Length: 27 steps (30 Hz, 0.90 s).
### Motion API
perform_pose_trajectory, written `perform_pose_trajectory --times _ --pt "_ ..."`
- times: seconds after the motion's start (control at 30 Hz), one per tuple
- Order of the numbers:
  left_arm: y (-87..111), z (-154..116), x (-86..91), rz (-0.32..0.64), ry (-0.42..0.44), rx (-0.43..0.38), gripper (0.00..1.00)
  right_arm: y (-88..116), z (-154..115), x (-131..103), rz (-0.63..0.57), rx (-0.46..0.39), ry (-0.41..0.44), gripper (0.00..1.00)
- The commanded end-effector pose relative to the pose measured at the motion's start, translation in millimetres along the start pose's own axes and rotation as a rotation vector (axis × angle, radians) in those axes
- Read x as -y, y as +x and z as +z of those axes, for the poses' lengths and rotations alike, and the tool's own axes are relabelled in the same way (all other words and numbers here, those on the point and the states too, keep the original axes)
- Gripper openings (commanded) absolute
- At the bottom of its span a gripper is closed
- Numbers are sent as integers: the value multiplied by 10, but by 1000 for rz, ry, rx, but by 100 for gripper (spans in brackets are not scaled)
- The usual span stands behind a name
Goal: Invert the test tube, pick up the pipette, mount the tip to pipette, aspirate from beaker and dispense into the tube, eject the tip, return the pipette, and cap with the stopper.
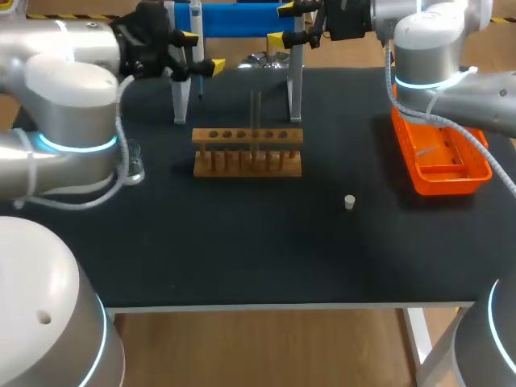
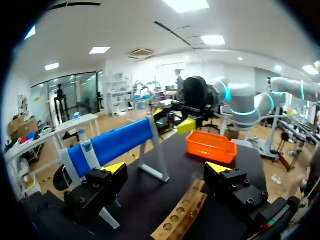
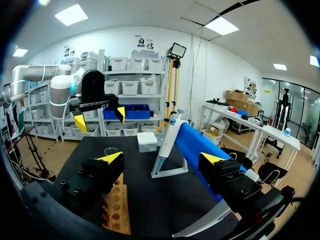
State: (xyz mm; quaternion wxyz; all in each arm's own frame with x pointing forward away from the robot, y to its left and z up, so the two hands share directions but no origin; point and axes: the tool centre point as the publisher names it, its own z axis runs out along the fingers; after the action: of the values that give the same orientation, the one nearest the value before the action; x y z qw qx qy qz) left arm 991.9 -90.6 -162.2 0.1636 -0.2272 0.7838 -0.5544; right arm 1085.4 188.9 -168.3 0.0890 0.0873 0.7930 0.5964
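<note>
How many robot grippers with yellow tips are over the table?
2. The left gripper hangs by the blue stand's left leg, the right gripper by its right leg, both at the table's far edge.

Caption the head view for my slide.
Left gripper and right gripper hover open at the blue stand behind the wooden rack; stopper lies apart.

Setting: a robotics laboratory bench.
Labware: a wooden tube rack (image 1: pixel 247 151) is standing mid-tabletop (image 1: pixel 242 250), with a beaker (image 1: pixel 134 168) sitting to its left.
Instrument: a pipette (image 3: pixel 168 142) is hanging on its stand (image 1: pixel 239 18).
Manipulators: a left arm (image 1: pixel 68 97) and a right arm (image 1: pixel 431 44) are flanking the tabletop.
</note>
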Motion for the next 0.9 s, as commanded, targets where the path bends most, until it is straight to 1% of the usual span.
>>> perform_pose_trajectory --times 0.03,0.07,0.13,0.2,0.27,0.33,0.4,0.5,0.6,0.77,0.9 --pt "3 -29 -77 21 71 -238 100 -1 -7 -4 0 -1 2 100" --pt "24 -10 -91 28 72 -258 100 -1 -7 -4 0 -1 2 100" --pt "76 36 -119 43 47 -289 100 -1 -7 -4 0 -1 2 100" --pt "123 76 -142 48 51 -319 100 -1 -7 -4 0 -1 2 100" --pt "161 124 -167 56 29 -343 100 -1 -7 -4 0 -1 2 100" --pt "196 174 -176 82 25 -377 100 -1 -7 -4 0 -1 2 100" --pt "231 240 -176 102 -4 -404 100 -1 -7 -4 0 -1 2 100" --pt "239 315 -197 110 -45 -397 100 -1 -7 -4 0 -1 2 100" --pt "237 375 -223 107 -58 -383 100 -1 -7 -4 0 -1 2 100" --pt "278 461 -276 103 -74 -382 100 -1 -7 -4 0 -1 2 100" --pt "314 519 -315 98 -99 -357 100 -1 -7 -4 0 -1 2 100"
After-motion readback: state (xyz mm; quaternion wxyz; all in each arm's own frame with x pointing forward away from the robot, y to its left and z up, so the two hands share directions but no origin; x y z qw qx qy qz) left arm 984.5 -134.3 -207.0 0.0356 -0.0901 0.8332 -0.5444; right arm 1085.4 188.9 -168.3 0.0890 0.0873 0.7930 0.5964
